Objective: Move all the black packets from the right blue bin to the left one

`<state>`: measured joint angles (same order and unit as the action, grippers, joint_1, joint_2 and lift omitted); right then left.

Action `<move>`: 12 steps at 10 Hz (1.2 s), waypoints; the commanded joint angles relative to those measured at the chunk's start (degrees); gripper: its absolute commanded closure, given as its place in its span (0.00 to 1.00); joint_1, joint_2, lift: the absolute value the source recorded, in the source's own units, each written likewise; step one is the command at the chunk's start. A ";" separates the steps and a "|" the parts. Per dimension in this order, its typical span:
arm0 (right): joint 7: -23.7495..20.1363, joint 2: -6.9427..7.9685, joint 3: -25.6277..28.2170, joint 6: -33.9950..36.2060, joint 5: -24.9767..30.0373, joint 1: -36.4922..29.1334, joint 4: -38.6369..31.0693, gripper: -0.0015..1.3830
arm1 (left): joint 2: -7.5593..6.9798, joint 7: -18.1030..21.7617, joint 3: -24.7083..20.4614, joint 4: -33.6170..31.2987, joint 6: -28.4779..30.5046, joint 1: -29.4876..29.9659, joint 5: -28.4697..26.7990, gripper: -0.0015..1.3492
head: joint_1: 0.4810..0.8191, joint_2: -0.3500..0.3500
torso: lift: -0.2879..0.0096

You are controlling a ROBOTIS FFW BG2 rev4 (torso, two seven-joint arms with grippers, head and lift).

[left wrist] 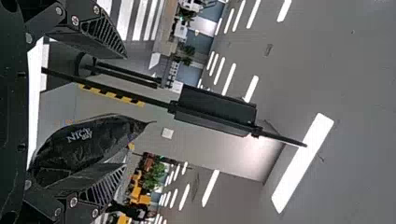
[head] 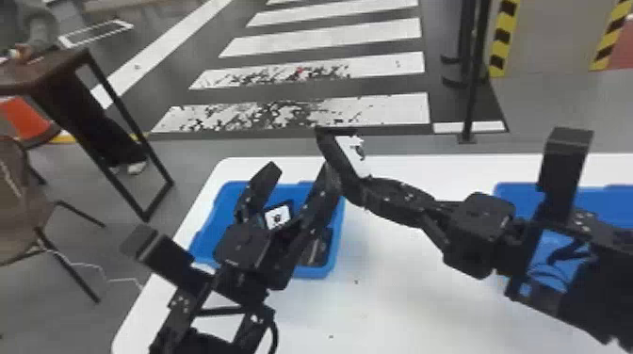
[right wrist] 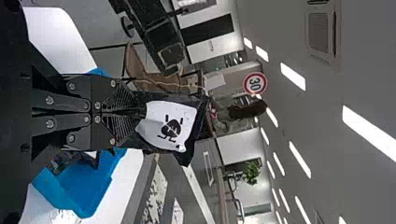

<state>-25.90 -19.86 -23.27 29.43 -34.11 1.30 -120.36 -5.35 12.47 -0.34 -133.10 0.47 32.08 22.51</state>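
Observation:
In the head view my left gripper [head: 299, 173] is over the left blue bin [head: 214, 230], fingers spread. Between them is a black packet with a white label [head: 278, 217]; the left wrist view has my right gripper's packet [left wrist: 84, 147] beside one finger of the open left gripper [left wrist: 126, 110]. My right gripper [head: 368, 192] is shut on another black packet [head: 351, 153], held up beside the left gripper's inner finger. From the right wrist, the right gripper [right wrist: 140, 112] pinches the packet's end, white print [right wrist: 170, 125] outward. Dark packets [head: 316, 250] lie in the left bin.
The right blue bin [head: 518, 195] is partly hidden behind the right arm. Both bins stand on a white table [head: 391, 292]. A chair [head: 23, 207] and a dark table [head: 42, 70] stand beyond its left side.

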 commanded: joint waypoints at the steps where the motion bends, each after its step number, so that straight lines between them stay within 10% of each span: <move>1: 0.15 -0.27 -2.78 -0.04 -1.31 0.68 0.62 0.88 | -0.01 0.10 -0.01 0.00 0.65 -0.02 0.00 0.17 | 0.60 0.93 | 0.50; 5: 0.15 -0.80 -7.13 -0.18 -3.71 2.22 1.88 0.88 | -0.10 0.80 0.56 -0.14 1.35 -0.16 0.68 0.23 | 0.63 1.00 | 0.50; 7: 0.15 -0.80 -7.13 -0.74 -4.06 2.36 2.16 0.88 | -0.01 0.54 -0.46 -2.11 6.56 0.26 0.45 0.84 | 0.63 1.00 | 0.50; 8: 0.15 -0.80 -7.13 -1.17 -4.28 2.64 2.30 0.88 | 0.17 -0.34 -1.26 -3.65 9.23 0.96 0.45 0.91 | 0.63 1.00 | 0.50; 12: 0.15 -0.45 -7.13 -3.42 -5.65 2.93 4.55 0.76 | 0.17 -4.21 -1.61 -6.33 8.39 2.51 0.34 0.91 | 0.63 1.00 | 0.50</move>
<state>-25.74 -20.39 -30.39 26.51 -39.38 4.31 -116.38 -5.18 8.31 -1.84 -139.26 8.94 34.76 22.78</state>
